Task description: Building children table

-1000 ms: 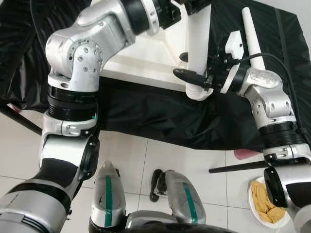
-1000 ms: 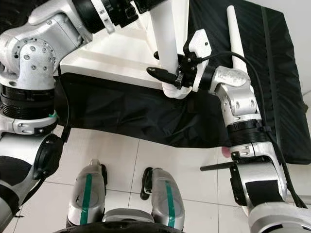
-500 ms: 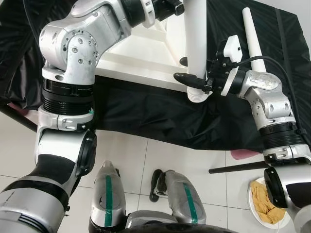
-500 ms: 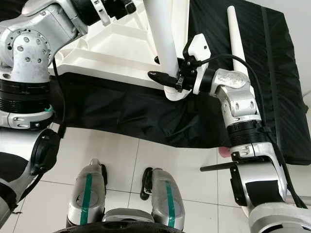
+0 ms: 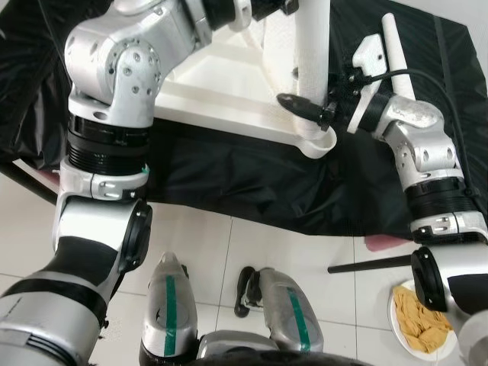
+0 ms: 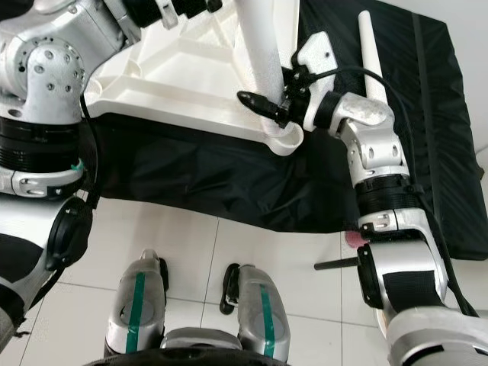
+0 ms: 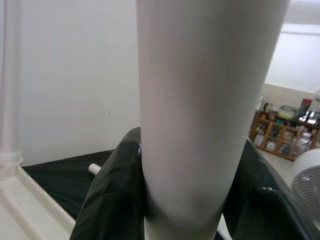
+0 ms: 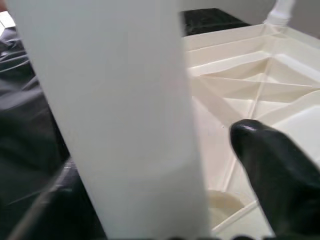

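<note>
Tabletop point(image 5: 221, 72), white moulded plastic, lies underside up on the black cloth point(image 5: 252, 179), its stiffening ribs facing me; everything else I place from it. Over its near right corner my left gripper point(image 7: 185, 200) has its black fingers closed round the upper part of a white table leg point(image 5: 313, 46), one finger on each side of the tube. That leg stands nearly upright, its lower end at the round corner socket point(image 5: 319, 143) on the tabletop's near right corner. Whether the end is fully seated in the socket I cannot tell.

At that same corner my right gripper point(image 5: 309, 110) stands open round the leg low down, one black finger lying across the tabletop's ribs and the other on the cloth side of the tube, so it stands loose between them. Further right of the tabletop a second leg point(image 5: 396, 53) lies loose on the cloth.

I judge the leg to be light, stiff and hollow, with a smooth skin that could slip or twist in rubber fingers if squeezed weakly. Holding it high, as I do now, should keep it straight while I press it down. The tabletop looks rigid but light, so it may slide on the cloth under a sideways push.
</note>
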You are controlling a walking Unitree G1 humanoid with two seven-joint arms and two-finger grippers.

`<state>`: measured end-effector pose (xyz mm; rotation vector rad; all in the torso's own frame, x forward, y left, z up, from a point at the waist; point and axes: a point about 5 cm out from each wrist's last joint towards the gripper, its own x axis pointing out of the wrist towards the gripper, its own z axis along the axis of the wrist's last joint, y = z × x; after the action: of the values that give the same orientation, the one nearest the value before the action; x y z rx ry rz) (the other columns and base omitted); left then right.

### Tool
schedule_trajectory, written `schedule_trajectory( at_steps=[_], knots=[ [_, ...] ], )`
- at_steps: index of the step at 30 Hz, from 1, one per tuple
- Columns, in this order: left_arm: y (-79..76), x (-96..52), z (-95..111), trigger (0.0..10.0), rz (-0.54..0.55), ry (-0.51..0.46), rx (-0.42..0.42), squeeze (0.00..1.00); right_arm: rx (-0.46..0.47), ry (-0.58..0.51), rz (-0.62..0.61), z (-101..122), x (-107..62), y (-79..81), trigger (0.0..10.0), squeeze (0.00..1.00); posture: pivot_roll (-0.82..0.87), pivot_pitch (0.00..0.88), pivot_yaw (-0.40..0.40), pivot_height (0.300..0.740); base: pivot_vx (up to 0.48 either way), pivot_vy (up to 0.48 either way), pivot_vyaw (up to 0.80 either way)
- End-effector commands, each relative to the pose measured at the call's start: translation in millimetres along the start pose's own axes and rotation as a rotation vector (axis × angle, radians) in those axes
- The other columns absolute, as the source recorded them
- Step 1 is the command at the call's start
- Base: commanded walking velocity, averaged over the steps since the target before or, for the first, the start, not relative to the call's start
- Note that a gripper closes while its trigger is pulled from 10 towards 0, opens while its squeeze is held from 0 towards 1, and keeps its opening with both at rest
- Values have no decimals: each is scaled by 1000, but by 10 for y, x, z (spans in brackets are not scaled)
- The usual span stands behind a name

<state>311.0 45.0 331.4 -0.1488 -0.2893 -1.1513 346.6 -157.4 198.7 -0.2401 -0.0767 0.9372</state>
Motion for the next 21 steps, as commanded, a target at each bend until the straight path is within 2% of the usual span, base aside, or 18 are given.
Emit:
schedule_trajectory(
  at_steps=[1, 3, 4, 6, 8, 10, 11, 12, 13, 15, 16, 21],
  knots=[
    [-4, 45, -17, 10000, 16, 30, 15, 0, -5, -22, -33, 63, -29, -68, 10000, 1000, 135, 0, -114, 740, 0, 0, 0],
    [29, 47, -16, 10000, 54, 37, 31, 0, -9, -30, -50, 74, -17, -74, 10000, 1000, 136, 0, -114, 740, 0, 0, 0],
    [97, 50, -11, 10000, 126, 47, 58, 0, -22, -48, -89, 107, 13, -79, 10000, 1000, 136, 0, -115, 740, 0, 0, 0],
    [97, 50, -11, 10000, 126, 47, 58, 0, -22, -48, -89, 107, 13, -79, 10000, 1000, 136, 0, -115, 740, 0, 0, 0],
    [195, 55, 0, 10000, 233, 60, 104, 0, -45, -71, -173, 158, 79, -88, 10000, 1000, 136, 0, -117, 740, 0, 0, 0],
    [195, 55, 0, 10000, 233, 60, 104, 0, -45, -71, -173, 158, 79, -88, 10000, 1000, 136, 0, -117, 740, 0, 0, 0],
    [233, 59, 9, 10000, 279, 62, 133, 0, -62, -79, -213, 176, 116, -81, 10000, 733, 136, 0, -119, 740, 0, 0, 0],
    [233, 59, 9, 10000, 279, 62, 133, 0, -62, -79, -213, 176, 116, -81, 10000, 733, 136, 0, -119, 740, 0, 0, 0],
    [262, 67, 28, 10000, 315, 58, 158, 0, -78, -73, -250, 176, 160, -62, 10000, 0, 135, 0, -121, 740, 0, 0, 0],
    [262, 67, 28, 10000, 315, 58, 158, 0, -78, -73, -250, 176, 160, -62, 10000, 0, 135, 0, -121, 740, 0, 0, 0],
    [290, 74, 51, 10000, 354, 60, 197, 0, -98, -69, -276, 175, 193, -41, 10000, 0, 134, 0, -121, 740, 0, 0, 0],
    [309, 102, 92, 10000, 401, 59, 252, 0, -112, -47, -337, 137, 243, -19, 10000, 0, 133, 0, -122, 740, 0, 0, 0]
  ],
)
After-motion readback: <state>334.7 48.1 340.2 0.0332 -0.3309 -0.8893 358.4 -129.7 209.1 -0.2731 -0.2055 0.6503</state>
